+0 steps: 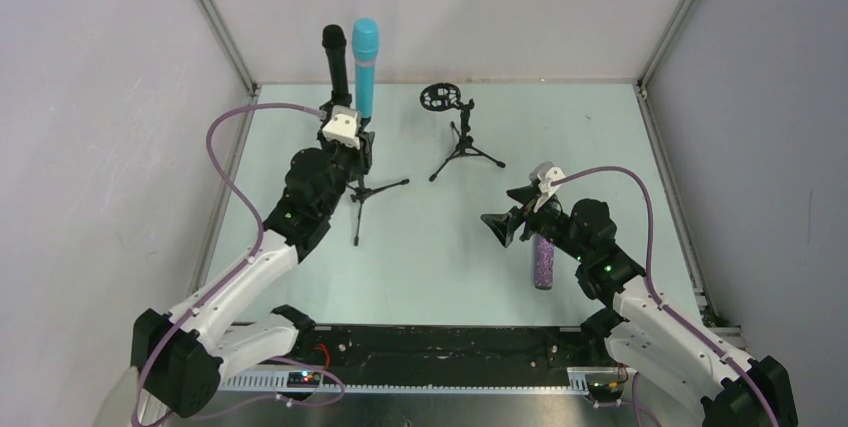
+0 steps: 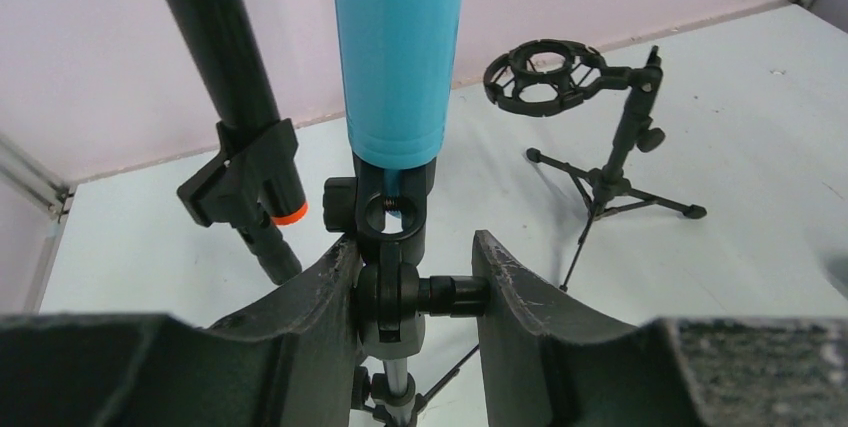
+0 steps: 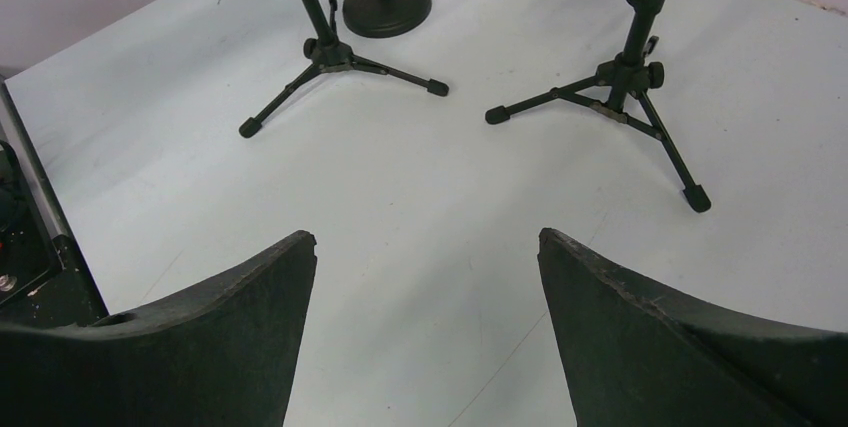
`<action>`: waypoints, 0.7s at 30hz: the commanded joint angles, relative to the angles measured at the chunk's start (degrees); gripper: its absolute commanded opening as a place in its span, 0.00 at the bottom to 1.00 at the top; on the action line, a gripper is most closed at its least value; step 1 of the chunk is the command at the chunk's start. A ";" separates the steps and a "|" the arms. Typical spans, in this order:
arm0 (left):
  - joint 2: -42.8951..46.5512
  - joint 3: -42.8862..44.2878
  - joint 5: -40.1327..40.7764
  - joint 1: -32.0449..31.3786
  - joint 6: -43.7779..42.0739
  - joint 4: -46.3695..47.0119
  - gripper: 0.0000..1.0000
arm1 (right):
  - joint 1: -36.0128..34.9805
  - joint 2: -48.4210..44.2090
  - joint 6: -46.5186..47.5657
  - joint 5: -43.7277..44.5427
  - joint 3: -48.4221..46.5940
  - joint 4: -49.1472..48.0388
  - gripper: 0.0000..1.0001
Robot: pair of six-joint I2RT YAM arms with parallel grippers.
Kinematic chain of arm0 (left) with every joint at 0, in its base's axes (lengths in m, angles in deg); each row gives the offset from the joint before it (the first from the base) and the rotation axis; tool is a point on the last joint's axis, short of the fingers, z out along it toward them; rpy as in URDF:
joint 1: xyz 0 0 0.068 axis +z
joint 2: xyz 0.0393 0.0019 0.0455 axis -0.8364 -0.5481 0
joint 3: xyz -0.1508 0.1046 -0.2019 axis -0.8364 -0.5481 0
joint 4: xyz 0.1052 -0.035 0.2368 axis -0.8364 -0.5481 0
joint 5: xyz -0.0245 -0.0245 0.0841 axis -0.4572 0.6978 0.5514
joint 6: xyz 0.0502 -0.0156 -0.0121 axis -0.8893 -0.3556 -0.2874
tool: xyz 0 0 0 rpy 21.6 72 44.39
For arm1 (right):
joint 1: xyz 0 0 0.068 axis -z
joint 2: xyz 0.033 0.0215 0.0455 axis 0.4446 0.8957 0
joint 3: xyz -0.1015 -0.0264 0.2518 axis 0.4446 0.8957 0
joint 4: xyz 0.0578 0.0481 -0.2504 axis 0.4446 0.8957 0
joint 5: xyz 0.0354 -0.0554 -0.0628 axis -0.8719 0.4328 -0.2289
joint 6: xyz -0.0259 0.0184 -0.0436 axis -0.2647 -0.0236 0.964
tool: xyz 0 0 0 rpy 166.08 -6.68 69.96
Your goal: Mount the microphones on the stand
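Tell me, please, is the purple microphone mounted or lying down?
Lying down: the purple microphone rests flat on the table, not mounted.

The whole table [image 1: 430, 247] is recorded from above and behind the arm bases [image 1: 175, 362], looking down toward the back wall [image 1: 440, 7]. The left wrist view is set very close to the stand joint [image 2: 388, 297] under the blue microphone [image 2: 400, 47], facing that wall; the right wrist view is tilted down at the table from nearby. The ring-mount tripod [image 1: 462, 137] is shared by all three views.
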 commanded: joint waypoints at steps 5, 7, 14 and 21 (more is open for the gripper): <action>-0.48 1.30 4.66 3.23 3.54 4.68 0.00 | -0.31 -0.48 -0.27 1.04 -2.51 -0.12 0.86; -0.67 1.35 5.40 3.66 3.74 4.39 0.00 | -0.31 -0.39 -0.30 1.12 -2.45 0.01 0.86; -1.66 1.85 9.19 4.69 4.12 3.06 0.00 | -0.31 -0.20 -0.27 1.21 -2.47 0.09 0.86; -2.22 1.80 12.58 4.87 6.78 2.77 0.02 | -0.26 0.56 -0.59 1.22 -2.52 -0.22 0.86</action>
